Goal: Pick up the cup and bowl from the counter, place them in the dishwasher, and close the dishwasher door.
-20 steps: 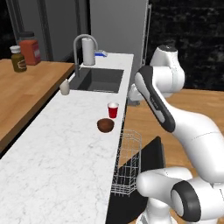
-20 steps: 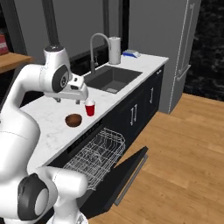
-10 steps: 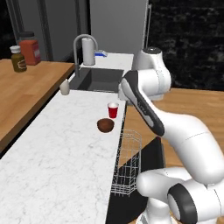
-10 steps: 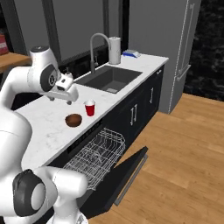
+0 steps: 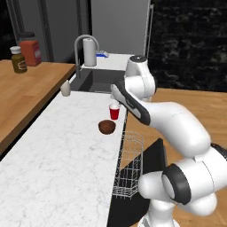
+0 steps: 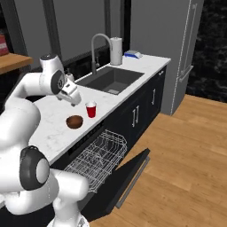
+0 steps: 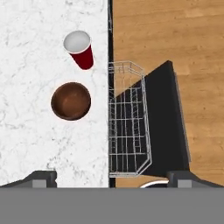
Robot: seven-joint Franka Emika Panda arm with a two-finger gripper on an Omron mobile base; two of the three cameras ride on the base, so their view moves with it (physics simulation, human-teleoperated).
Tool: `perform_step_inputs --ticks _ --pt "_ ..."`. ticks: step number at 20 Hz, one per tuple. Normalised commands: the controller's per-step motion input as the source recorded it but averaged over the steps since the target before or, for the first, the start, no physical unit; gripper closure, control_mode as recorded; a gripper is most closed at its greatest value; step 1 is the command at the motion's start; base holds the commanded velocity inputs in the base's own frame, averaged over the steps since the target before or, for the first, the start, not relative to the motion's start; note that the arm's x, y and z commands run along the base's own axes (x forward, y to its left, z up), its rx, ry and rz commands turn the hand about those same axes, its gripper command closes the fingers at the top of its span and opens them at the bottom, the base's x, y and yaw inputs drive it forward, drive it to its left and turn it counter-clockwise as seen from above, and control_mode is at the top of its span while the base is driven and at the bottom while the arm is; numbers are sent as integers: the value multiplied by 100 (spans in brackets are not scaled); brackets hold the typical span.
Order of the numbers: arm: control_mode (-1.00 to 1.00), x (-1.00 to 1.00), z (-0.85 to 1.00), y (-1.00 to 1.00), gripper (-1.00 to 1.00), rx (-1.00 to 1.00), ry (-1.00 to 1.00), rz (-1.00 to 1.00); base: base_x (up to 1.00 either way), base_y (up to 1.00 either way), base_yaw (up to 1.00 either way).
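The cup (image 7: 80,48) and bowl (image 7: 71,101) stand side by side, not touching, near the counter (image 7: 30,135) edge, just above the pulled-out rack (image 7: 128,127) and lowered door (image 7: 164,127). The gripper (image 6: 72,94) hangs open above them, holding nothing, ready to descend.

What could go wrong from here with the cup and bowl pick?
1. The cup and bowl stand close together near the counter edge; the open gripper may nudge one while taking the other.
2. A knocked item could drop past the edge onto the pulled-out wire rack or open dishwasher door.
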Motion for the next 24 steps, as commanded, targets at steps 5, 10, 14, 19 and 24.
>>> perform_step_inputs --ticks 5,10,14,19,24 --pt "-100 80 -50 -3 -100 2 0 -22 0 0 0" --pt "-100 57 -42 -8 -100 2 0 -13 0 0 0" --pt "-100 48 -33 -4 -100 8 0 -1 0 0 0" --pt "-100 43 -26 -8 -100 12 0 0 0 0 0" --pt "-100 31 -25 -4 -100 7 0 0 0 0 0"
